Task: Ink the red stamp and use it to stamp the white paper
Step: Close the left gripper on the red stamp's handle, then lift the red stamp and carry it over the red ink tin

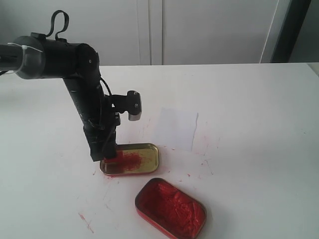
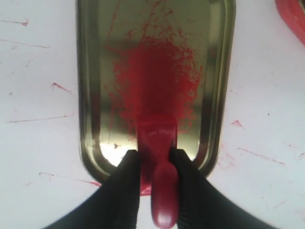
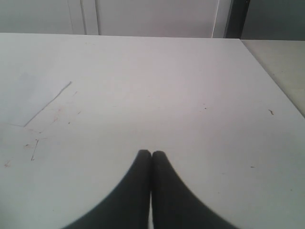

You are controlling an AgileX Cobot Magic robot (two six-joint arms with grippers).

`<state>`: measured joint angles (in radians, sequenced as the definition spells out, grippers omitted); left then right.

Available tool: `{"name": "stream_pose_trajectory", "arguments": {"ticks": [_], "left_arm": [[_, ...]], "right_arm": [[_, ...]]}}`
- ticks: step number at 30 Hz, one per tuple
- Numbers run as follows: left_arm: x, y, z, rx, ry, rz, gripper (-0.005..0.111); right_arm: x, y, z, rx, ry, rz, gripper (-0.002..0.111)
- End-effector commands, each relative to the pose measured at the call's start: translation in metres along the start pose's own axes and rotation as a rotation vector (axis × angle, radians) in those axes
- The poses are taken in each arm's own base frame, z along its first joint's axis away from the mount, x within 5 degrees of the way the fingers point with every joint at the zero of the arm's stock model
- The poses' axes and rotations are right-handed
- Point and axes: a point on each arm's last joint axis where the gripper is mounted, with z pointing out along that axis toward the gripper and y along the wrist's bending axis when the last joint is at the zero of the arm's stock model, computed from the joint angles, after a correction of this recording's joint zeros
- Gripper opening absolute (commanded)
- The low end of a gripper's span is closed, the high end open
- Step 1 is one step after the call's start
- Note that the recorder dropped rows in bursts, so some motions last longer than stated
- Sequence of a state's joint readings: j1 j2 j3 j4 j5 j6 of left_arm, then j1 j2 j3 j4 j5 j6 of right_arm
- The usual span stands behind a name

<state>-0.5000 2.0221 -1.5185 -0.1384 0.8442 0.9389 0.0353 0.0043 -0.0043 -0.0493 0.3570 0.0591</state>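
My left gripper (image 1: 110, 155) (image 2: 155, 157) is shut on the red stamp (image 2: 158, 148) (image 1: 113, 158), holding it by its handle over the near-left end of the gold tin lid (image 1: 149, 149) (image 2: 88, 95), whose floor carries a red ink smear (image 2: 159, 76). Whether the stamp's base touches the lid I cannot tell. The white paper (image 1: 174, 127) (image 3: 26, 98) lies flat just behind and right of the lid. My right gripper (image 3: 151, 153) is shut with nothing in it, above bare table right of the paper; the exterior view does not show it.
A red tin of ink paste (image 1: 171, 208) (image 2: 293, 16) sits open near the table's front edge, right of the lid. Red ink smudges (image 1: 84, 220) mark the white table around both tins. White cabinets (image 1: 199, 30) stand behind the table.
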Motion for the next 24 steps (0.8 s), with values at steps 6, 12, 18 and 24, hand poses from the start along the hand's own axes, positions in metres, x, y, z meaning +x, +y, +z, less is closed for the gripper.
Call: {"name": "stream_pose_trajectory", "arguments": {"ticks": [6, 12, 18, 24], "left_arm": [[-0.002, -0.014, -0.030, 0.036, -0.026, -0.028, 0.000], [-0.024, -0.034, -0.035, 0.081, -0.060, 0.017, 0.000], [-0.066, -0.073, -0.024, 0.055, -0.027, 0.204, 0.000], [-0.084, -0.091, -0.021, 0.045, -0.047, 0.268, 0.000]], "right_arm": [[0.000, 0.000, 0.000, -0.003, -0.008, -0.004, 0.000], [0.000, 0.000, 0.000, -0.003, -0.008, -0.004, 0.000], [0.000, 0.000, 0.000, -0.003, -0.008, -0.004, 0.000], [0.000, 0.000, 0.000, -0.003, -0.008, -0.004, 0.000]]}}
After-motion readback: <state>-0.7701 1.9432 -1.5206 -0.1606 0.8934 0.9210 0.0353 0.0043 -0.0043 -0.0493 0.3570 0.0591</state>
